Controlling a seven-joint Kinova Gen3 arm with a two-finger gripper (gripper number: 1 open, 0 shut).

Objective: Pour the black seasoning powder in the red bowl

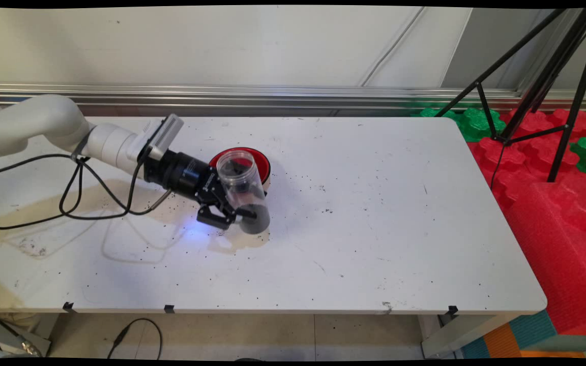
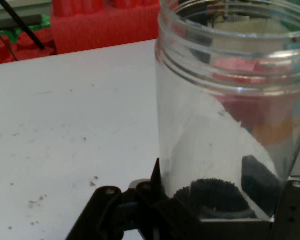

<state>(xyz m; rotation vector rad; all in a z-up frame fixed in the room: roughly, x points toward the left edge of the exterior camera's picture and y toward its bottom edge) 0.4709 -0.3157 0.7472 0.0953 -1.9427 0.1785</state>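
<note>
Main view: clear plastic jar [image 1: 242,190], cylindrical, threaded neck, open mouth up and leaning a little toward the wall; a dark grey mass fills its bottom end. Black two-finger gripper [image 1: 232,211] is clamped across the jar's lower body, fingers closed on it from the side. The jar's base sits low over the white table [image 1: 374,213]; contact with the surface cannot be judged. Just behind the jar, on the wall side, stands a round red bowl [image 1: 260,160] with a black rim and a pale outer side, partly hidden by the jar's mouth. Beneath the jar the tabletop shows a tan shadow [image 1: 237,243] and scattered dark specks [image 1: 323,203]. Well to the jar's right, past the table edge, lie red and green interlocking foam mats [image 1: 542,152] with black tripod legs [image 1: 562,86] standing on them.

Hand view: jar [image 2: 230,110] fills the right half, smooth transparent wall, ridged thread at the rim. Dark granular material [image 2: 212,195] rests inside near the linkage. One fingertip [image 2: 157,182] presses the jar's left wall.
</note>
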